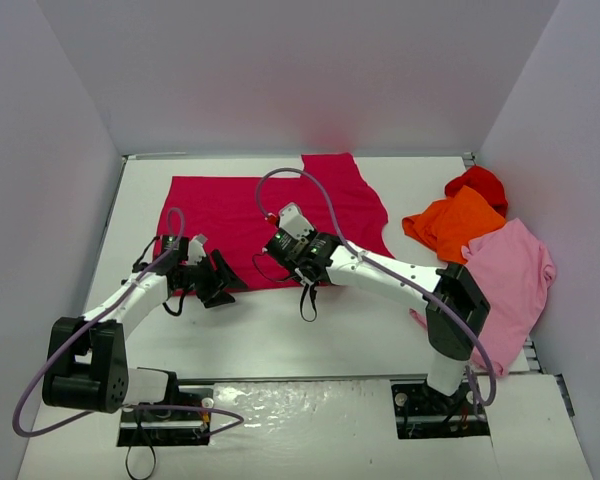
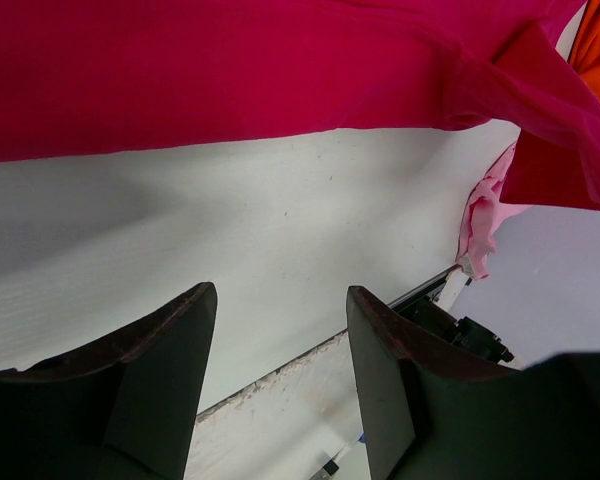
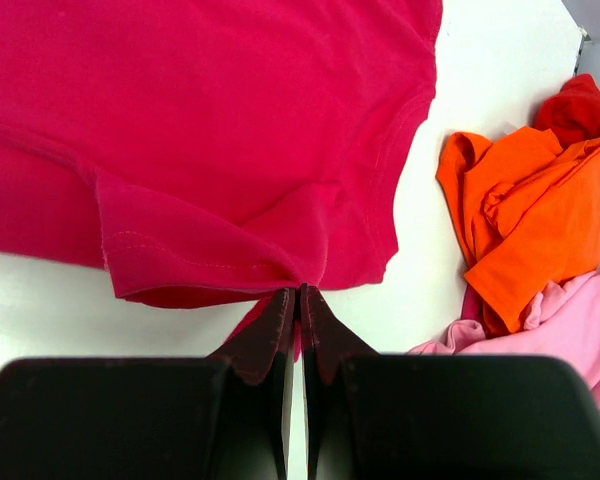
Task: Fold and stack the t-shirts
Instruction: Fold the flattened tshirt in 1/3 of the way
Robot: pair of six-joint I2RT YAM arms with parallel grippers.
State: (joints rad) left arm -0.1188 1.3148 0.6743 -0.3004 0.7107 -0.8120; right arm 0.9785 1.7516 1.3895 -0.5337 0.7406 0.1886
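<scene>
The large crimson t-shirt [image 1: 230,215] [image 3: 200,120] lies spread across the back middle of the white table. My right gripper [image 1: 278,246] [image 3: 299,292] is shut on a bunched bit of its near edge, lifting a fold of the cloth. Over bare table just in front of the shirt's near left edge [image 2: 230,70], my left gripper [image 1: 225,283] [image 2: 280,295] stands open with nothing between its fingers. At the right lie the orange t-shirt [image 1: 458,222] [image 3: 530,210], the bright red t-shirt [image 1: 478,183] [image 3: 585,105] behind it, and the light pink t-shirt [image 1: 515,275] [image 3: 570,320].
Grey walls [image 1: 70,150] close in the table on the left, back and right. The pink shirt hangs over the table's right edge [image 1: 532,350]. A purple cable [image 1: 310,185] arcs over the crimson shirt from the right arm. The arm bases stand at the near edge.
</scene>
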